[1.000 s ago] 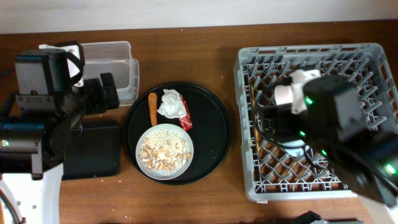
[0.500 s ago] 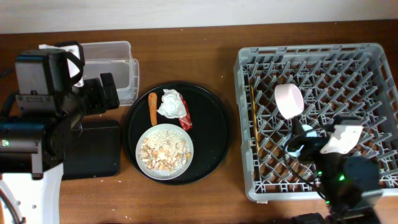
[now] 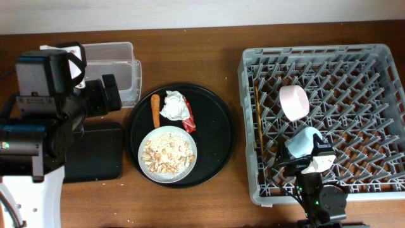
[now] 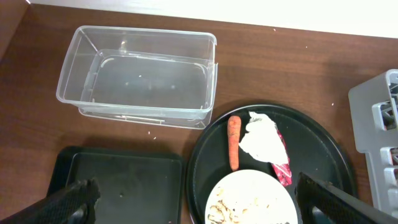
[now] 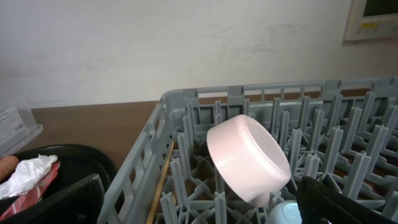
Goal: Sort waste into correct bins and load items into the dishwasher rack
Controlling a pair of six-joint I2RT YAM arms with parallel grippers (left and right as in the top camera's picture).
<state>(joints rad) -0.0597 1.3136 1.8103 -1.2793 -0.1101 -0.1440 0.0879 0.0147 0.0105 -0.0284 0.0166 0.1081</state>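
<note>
The grey dishwasher rack [image 3: 248, 95] stands at the right. In it lie the white bowl [image 3: 294, 101] on its side, the light-blue cup [image 3: 304, 140] and the chopsticks [image 3: 258, 123]. The plate [image 3: 168, 154] carries beige food scraps. A carrot [image 3: 155, 111], white tissue [image 3: 172, 104] and red wrapper [image 3: 188, 120] lie beside it. The clear tub [image 3: 114, 69] and flat black tray [image 3: 95, 152] are at the left. My left gripper [image 4: 202, 208] is open and empty above the left side of the table. My right gripper [image 5: 205, 208] is open and empty at the rack's front, facing the bowl [image 5: 249, 155] and cup [image 5: 286, 214].
The plate and waste sit on a large round black tray [image 3: 215, 133] between the bins and the rack. My left arm [image 3: 44, 120] overhangs the flat black tray. My right arm [image 3: 319, 196] sits over the rack's front edge.
My right arm has drawn back from over the rack's middle to its front edge. The light-blue cup now shows lying in the rack below the bowl. The left arm has not moved.
</note>
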